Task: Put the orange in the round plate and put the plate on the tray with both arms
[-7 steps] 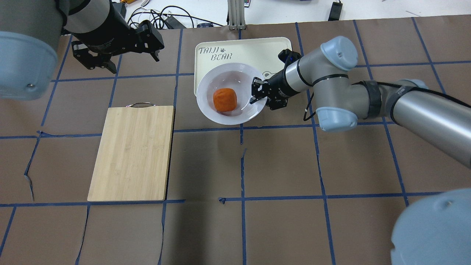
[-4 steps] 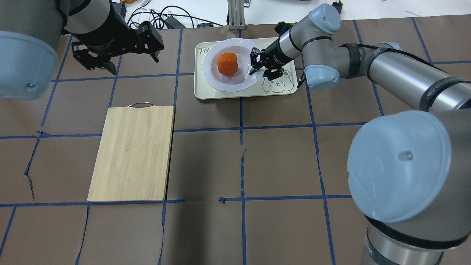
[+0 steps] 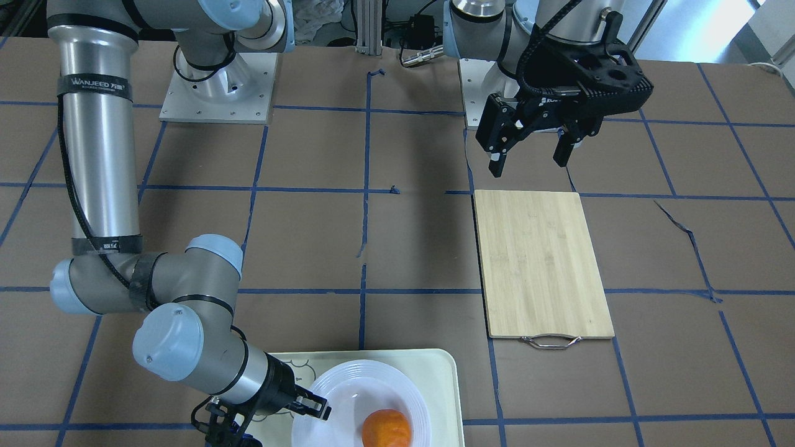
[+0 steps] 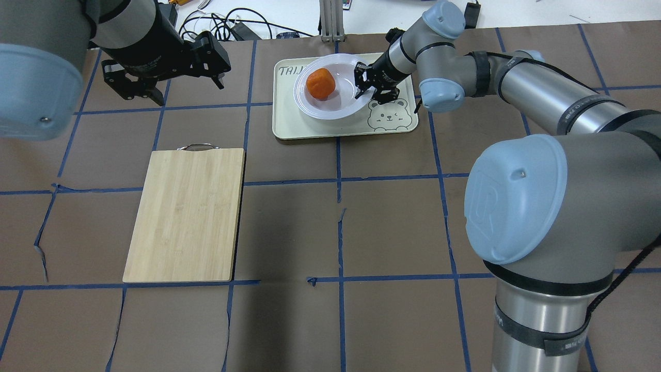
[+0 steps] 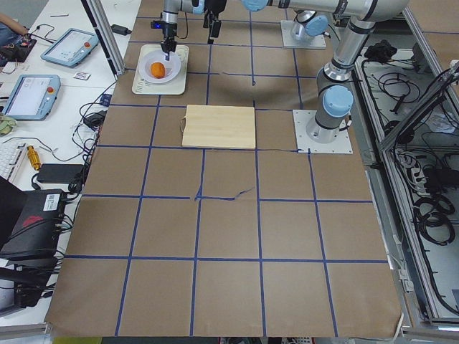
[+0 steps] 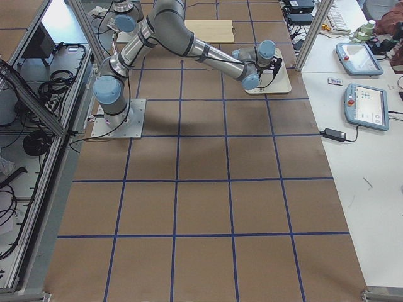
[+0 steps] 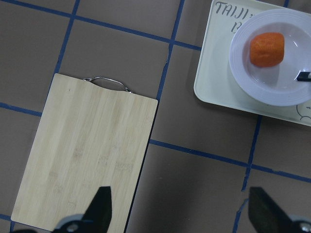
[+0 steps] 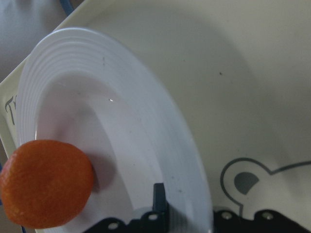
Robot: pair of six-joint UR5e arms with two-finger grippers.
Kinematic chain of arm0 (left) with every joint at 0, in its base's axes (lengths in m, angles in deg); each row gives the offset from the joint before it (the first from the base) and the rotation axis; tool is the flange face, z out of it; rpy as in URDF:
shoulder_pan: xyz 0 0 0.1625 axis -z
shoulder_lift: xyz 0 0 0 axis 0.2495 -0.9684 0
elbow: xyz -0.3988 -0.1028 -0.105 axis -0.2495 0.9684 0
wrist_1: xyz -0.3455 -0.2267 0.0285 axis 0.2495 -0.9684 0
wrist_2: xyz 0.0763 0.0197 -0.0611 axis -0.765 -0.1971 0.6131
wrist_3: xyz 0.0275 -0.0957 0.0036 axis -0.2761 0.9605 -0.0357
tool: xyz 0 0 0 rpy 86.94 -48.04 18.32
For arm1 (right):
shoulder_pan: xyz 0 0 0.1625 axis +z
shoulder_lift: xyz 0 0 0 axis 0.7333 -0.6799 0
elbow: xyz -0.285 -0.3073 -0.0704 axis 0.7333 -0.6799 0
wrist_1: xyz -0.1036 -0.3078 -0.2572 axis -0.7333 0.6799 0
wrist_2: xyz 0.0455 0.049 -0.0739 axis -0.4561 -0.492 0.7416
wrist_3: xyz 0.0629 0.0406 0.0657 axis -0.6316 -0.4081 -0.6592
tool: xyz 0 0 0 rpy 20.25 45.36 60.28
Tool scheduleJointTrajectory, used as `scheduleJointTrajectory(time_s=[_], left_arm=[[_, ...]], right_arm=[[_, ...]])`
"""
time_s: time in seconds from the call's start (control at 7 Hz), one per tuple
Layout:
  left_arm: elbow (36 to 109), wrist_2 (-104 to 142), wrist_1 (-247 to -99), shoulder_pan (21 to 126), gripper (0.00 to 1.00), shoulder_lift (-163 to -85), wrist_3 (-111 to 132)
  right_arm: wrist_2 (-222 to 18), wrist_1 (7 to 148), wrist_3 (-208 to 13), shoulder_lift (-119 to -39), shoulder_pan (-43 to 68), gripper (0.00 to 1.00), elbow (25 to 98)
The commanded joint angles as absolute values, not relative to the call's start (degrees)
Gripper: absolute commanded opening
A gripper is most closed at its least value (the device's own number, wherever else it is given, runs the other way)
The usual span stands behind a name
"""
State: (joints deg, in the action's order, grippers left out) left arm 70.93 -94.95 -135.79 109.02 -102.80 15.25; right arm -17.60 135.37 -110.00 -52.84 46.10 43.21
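Cannot see the lower finger of the right gripper (image 8: 163, 206) in the right wrist view: tucked under the rim of the round plate (image 8: 146, 121). Shows only the upper finger (image 8: 159, 193), cut off at its base by the bottom edge. Loses part of the orange (image 8: 46, 184), left of that finger, to the frame's side, and part of the bear face (image 8: 248, 182) on the tray (image 8: 233, 73), right of it. Crops plate, orange and tray just past the fingers in the front-facing view. Catches only two tips of the left gripper (image 7: 180, 208) in the left wrist view. Cannot judge fingers in either side view: too small.
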Motion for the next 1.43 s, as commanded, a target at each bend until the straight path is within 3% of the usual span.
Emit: scheduleJointTrajectory(time_s=[0.0,0.43,1.0,1.29], left_arm=[[70.9,-95.0,-135.8,109.0,1.0,-102.7,15.3],[71.0,-95.0,-135.6,109.0,1.0,-102.8,15.2],[71.3,-95.0,-135.2,109.0,1.0,-102.8,14.9],[71.5,-95.0,-135.2,109.0,1.0,-102.8,15.0]], right_arm=[[-17.2,135.4,-112.3,-53.7,45.5,1.0,42.7],[-4.0,125.6,-94.0,-58.3,40.0,1.0,42.0],[10.4,94.3,-83.9,-74.2,40.4,1.0,39.2],[10.0,85.0,-77.9,-85.0,41.4,1.0,41.8]])
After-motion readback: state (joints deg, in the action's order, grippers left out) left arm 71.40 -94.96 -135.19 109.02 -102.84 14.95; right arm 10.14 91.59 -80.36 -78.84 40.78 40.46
